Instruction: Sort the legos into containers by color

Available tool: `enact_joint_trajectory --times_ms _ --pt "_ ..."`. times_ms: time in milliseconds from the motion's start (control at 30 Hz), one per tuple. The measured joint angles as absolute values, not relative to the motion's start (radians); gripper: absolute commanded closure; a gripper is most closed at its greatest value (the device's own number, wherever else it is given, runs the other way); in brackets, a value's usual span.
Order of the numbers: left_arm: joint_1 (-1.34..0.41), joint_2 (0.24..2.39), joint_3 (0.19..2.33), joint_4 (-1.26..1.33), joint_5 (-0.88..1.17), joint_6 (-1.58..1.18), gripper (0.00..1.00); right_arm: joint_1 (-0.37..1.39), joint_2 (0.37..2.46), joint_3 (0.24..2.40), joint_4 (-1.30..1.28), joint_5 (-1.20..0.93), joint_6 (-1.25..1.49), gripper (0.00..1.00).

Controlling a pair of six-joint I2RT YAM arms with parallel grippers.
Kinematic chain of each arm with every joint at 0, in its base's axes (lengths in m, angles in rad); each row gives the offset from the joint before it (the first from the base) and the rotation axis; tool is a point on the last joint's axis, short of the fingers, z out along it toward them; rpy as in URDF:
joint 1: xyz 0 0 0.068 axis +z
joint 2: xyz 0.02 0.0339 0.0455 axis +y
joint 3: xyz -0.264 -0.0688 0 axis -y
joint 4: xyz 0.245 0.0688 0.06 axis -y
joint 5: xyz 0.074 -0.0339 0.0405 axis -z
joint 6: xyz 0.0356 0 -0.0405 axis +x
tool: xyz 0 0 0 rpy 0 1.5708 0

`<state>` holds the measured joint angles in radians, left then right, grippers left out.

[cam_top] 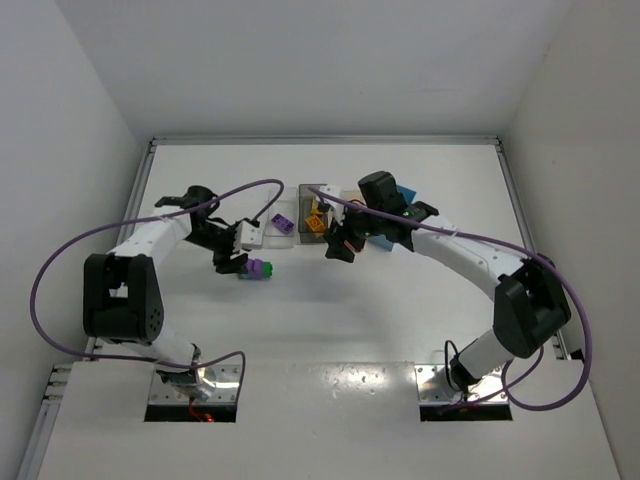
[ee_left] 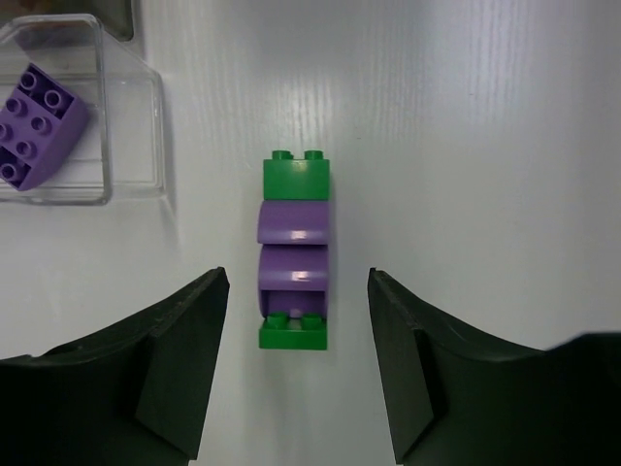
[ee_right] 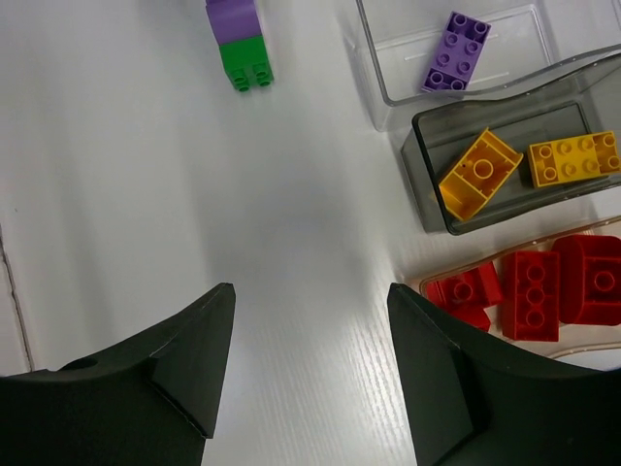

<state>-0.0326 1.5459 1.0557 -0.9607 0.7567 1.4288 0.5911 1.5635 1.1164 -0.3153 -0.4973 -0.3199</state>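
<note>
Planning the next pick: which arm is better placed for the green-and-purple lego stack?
Left. The left gripper is open above the lego stack; the right gripper is open over the table, short of it.

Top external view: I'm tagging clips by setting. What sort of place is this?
Probably a lab robot cell: white walls enclose a white table, two arms bolted at its edge, toy bricks beside bins.

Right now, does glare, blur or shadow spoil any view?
Top external: even light, soft shadows. Left wrist: sharp, mild sheen on the table above the green-and-purple stack. Right wrist: broad glare on the table, red bricks crisp.
</note>
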Motion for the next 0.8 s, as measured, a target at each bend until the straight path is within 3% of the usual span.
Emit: enact_joint_trajectory --times_ms 500,700,800 --pt "-0.085 1.633 1.058 -0.855 0.693 1.388 0.35 0.575 1.547 1.105 -0.323 -0.497 -0.317 0.34" --pt "-0.104 1.663 1.058 -0.846 0.672 1.370 0.40 0.569 1.547 1.105 -0.323 -0.497 -0.317 0.34" --pt "-0.110 1.674 1.058 -0.843 0.665 1.358 0.49 0.565 1.547 1.105 -0.323 -0.497 -0.317 0.34"
